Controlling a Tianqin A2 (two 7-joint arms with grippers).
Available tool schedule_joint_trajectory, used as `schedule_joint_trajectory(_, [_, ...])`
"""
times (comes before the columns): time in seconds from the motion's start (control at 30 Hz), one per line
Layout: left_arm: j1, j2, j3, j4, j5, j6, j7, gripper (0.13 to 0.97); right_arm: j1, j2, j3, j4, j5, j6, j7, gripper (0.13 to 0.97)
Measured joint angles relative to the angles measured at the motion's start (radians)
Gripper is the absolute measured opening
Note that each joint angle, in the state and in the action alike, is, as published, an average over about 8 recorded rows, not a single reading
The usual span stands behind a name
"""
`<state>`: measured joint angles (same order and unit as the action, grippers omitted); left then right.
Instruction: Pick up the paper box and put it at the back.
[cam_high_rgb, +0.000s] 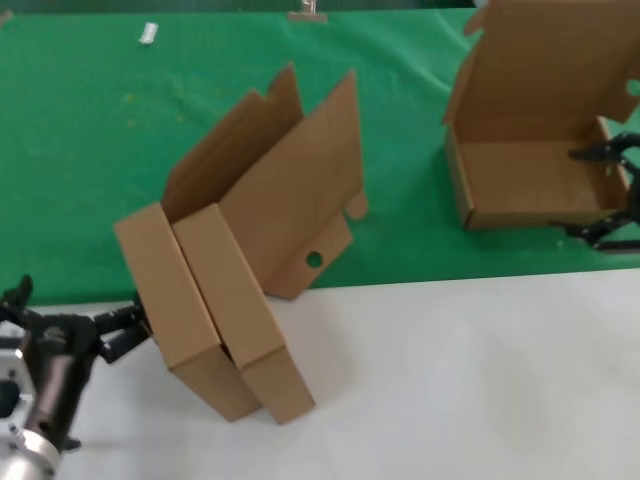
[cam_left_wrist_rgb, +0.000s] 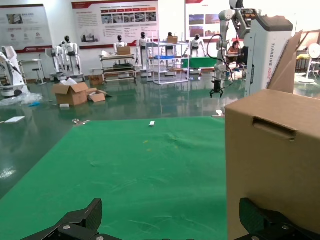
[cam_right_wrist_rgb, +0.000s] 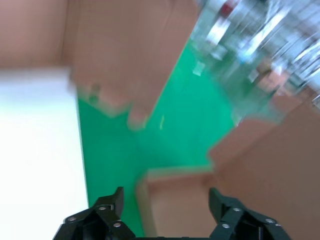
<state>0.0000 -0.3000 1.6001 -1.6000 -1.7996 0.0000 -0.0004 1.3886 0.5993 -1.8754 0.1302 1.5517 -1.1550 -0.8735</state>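
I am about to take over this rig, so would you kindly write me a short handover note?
Right claw: open, around the right wall of the open paper box, which sits on the green cloth at the back.
Left claw: open, at the white table, beside two open boxes leaning at the cloth's front edge.
Done: one box looks placed.
Left: probably release and withdraw the right arm.
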Motion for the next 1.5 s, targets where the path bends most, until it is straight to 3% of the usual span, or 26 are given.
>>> schedule_joint_trajectory(0.13, [0.0, 0.0, 0.0, 0.0, 0.0, 0.0, 0.0, 0.966, -0.157, 0.053, 0.134, 0.113, 0.149, -0.148, 0.102, 0.625])
schedule_joint_trajectory(0.27, [0.0, 0.0, 0.0, 0.0, 0.0, 0.0, 0.0, 0.966, -0.335, 0.073, 0.304, 0.179, 0.289, -0.255, 0.2, 0.625])
schedule_joint_trajectory(0.33, [0.0, 0.0, 0.0, 0.0, 0.0, 0.0, 0.0, 0.966, -0.426, 0.068, 0.395, 0.2, 0.341, -0.273, 0.245, 0.67])
schedule_joint_trajectory(0.57, [0.0, 0.0, 0.0, 0.0, 0.0, 0.0, 0.0, 0.966, -0.737, -0.05, 0.703, 0.356, 0.382, -0.175, 0.439, 0.804])
schedule_joint_trajectory(0.7, [0.0, 0.0, 0.0, 0.0, 0.0, 0.0, 0.0, 0.966, -0.903, -0.156, 0.816, 0.513, 0.38, -0.101, 0.583, 0.86])
schedule_joint_trajectory(0.93, [0.0, 0.0, 0.0, 0.0, 0.0, 0.0, 0.0, 0.966, -1.088, -0.292, 0.822, 0.735, 0.436, 0.033, 0.75, 0.929])
schedule_joint_trajectory(1.5, [0.0, 0.0, 0.0, 0.0, 0.0, 0.0, 0.0, 0.966, -1.142, -0.31, 0.741, 0.859, 0.416, 0.204, 0.778, 0.966])
